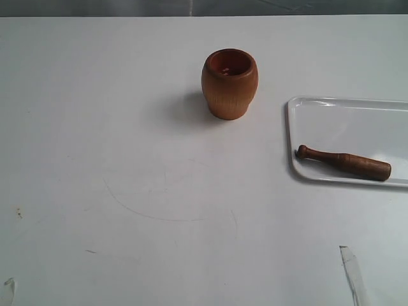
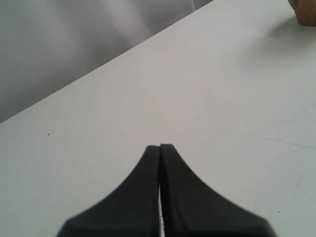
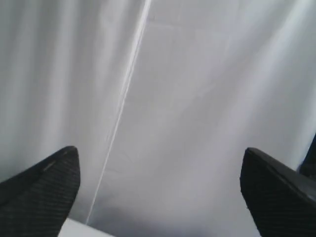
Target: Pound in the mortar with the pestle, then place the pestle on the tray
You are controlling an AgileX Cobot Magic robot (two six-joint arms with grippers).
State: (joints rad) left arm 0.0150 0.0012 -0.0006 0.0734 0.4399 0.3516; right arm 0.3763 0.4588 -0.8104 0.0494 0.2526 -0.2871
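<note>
Lying along the near edge of the tray (image 1: 357, 118), at the right of the scene, the pestle (image 1: 344, 163) is pointing its small knob left and its thick end right. It is looking like stiff, light wood, slightly slick. The shaft just behind the thick end is probably offering the surest hold.

The mortar (image 1: 229, 84) is standing upright on the bench (image 1: 127, 159), left of the tray and farther back. A pale speck may be sitting inside it, too small to tell.

The left fingers (image 2: 145, 170) are pressing together, holding nothing. The right fingers (image 3: 44, 180) are standing wide apart, empty.
</note>
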